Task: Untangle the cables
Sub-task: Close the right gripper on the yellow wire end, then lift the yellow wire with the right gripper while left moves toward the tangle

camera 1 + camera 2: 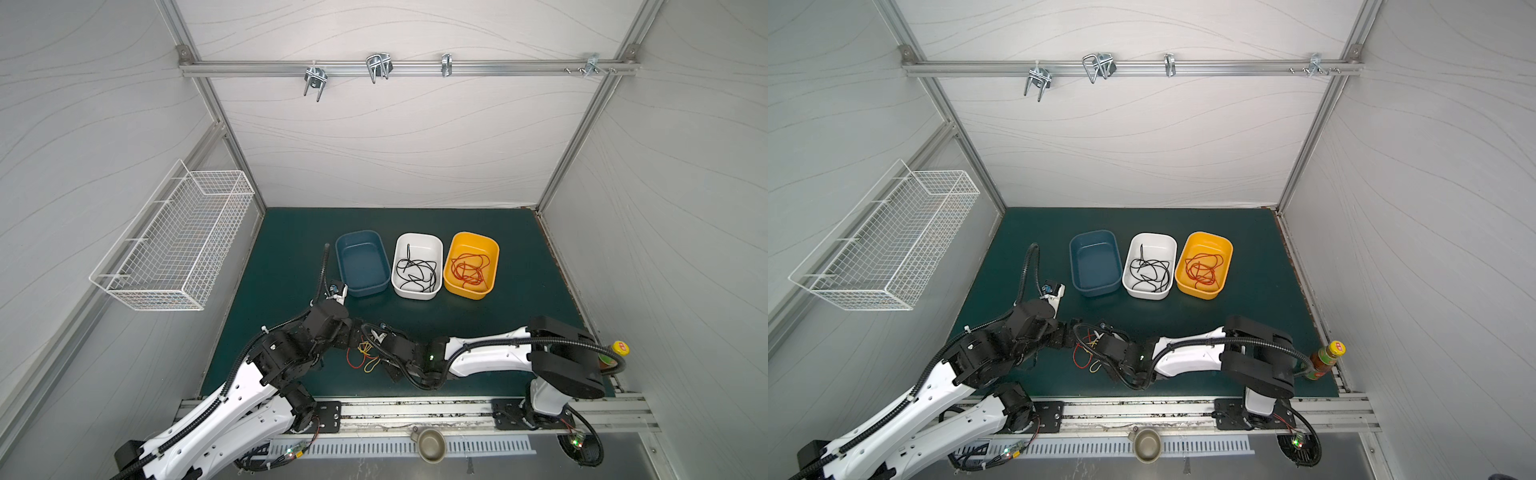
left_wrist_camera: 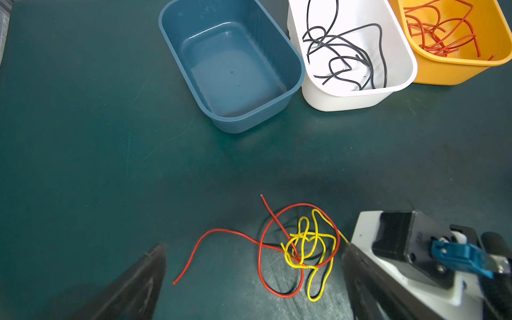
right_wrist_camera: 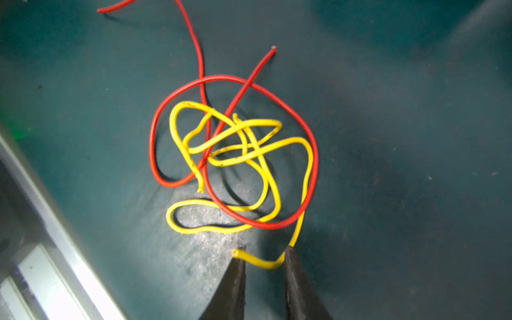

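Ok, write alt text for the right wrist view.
Black fingers of the right gripper straddle the free end of a yellow cable, a gap showing between them. Beyond, that cable lies tangled inside loops of a red cable on a dark green mat.

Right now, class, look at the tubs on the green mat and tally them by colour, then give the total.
Blue tub: 1
White tub: 1
Yellow tub: 1
Total: 3
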